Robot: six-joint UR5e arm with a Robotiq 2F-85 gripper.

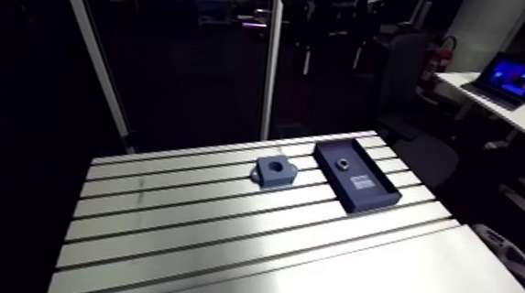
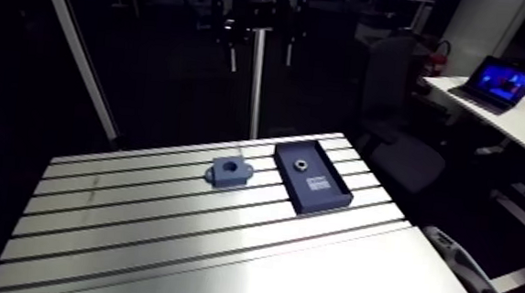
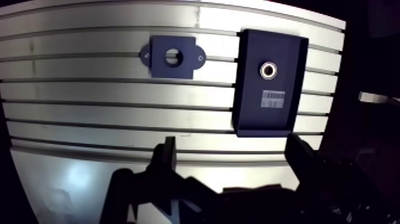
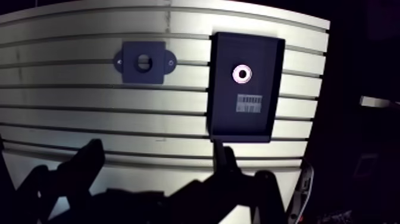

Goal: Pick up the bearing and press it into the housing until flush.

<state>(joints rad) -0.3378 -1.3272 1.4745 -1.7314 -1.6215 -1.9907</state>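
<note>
A small silver bearing [image 3: 268, 70] lies in a shallow dark tray [image 3: 250, 113], above a barcode label [image 3: 274, 99]. The dark blue housing [image 3: 172, 56], a block with a round bore and two side ears, sits on the slotted table beside the tray. In the arm view the housing [image 1: 275, 171] stands left of the tray [image 1: 363, 197] with the bearing [image 1: 341, 162] at its far end. My gripper [image 3: 231, 152] hovers high over the table, well short of both, open with nothing between its fingers [image 3: 165, 156]. It shows in the arm view.
The slotted aluminium table [image 1: 175, 232] carries only the housing and the tray. Its right edge [image 3: 333, 89] lies just past the tray, with dark floor beyond. A smooth plate [image 1: 381, 289] covers the table's near side.
</note>
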